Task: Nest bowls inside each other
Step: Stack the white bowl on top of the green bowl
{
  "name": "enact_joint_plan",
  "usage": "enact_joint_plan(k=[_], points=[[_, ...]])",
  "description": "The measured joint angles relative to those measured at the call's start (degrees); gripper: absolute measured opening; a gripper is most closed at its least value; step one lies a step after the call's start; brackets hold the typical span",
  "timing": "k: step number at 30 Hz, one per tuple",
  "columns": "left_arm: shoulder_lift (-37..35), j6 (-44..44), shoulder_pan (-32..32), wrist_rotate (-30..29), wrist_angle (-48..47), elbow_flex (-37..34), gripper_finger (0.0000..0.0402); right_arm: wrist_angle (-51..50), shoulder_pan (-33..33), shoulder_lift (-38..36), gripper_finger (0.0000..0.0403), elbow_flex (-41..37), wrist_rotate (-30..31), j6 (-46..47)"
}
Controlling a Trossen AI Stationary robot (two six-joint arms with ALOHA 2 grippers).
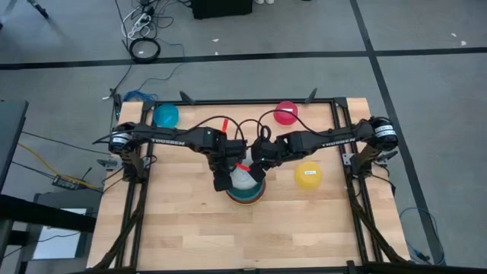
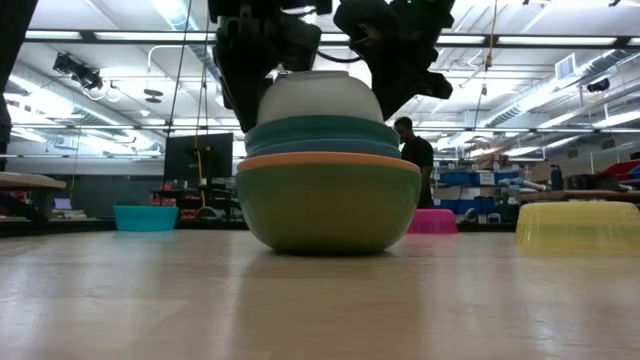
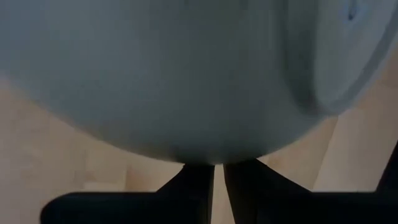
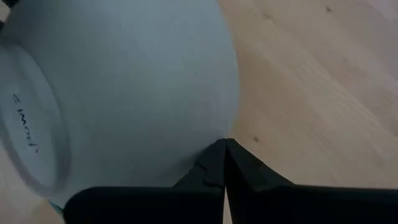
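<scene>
White bowl [image 1: 243, 180] upside down atop stack [image 2: 328, 205], bench centre. My left gripper [image 1: 223, 181] nearly closed, pinching its left rim; right gripper [image 1: 259, 161] closed on its right rim. Release it as it is, still upside down.

Smooth plastic bowls [image 2: 328, 170], matt wooden table [image 1: 190, 228]

Stack: white bowl [image 2: 318, 97], teal bowl [image 2: 322, 131], orange bowl [image 2: 328, 160], green bowl [image 2: 328, 208]. Loose: turquoise bowl [image 1: 166, 116], pink-red bowl [image 1: 286, 113], yellow bowl [image 1: 308, 175]. Worktop [image 1: 190, 228]: pale wood.
</scene>
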Motion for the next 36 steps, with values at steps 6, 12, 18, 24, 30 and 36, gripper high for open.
enact_joint_plan(k=[6,12,18,24,30,36], points=[[-2.05,0.02,-0.10,-0.91,-1.65,0.00,0.0056,1.36,0.04,0.00,0.0020,0.00,-0.09,-0.74],[-2.60,0.09,-2.31,-0.60,-1.56,0.00,0.0076,1.54,0.44,0.00,0.0042,0.00,-0.72,-0.74],[-2.69,0.06,-3.97,0.00,-1.70,0.00,0.0107,1.09,1.26,0.00,0.0060,1.10,-0.63,-1.63],[-3.24,-0.11,-5.01,-0.27,-2.01,0.00,0.0141,-1.96,1.64,0.02,0.0075,3.91,-0.44,-2.46],[-6.25,-0.57,-4.92,-3.49,-3.11,0.00,0.0155,-5.28,2.31,-0.02,0.0085,6.48,-0.68,-3.45],[-7.96,-1.13,-4.84,-5.07,-2.04,0.13,0.0155,-8.47,3.10,-0.02,0.0089,7.30,-1.20,-3.37]])
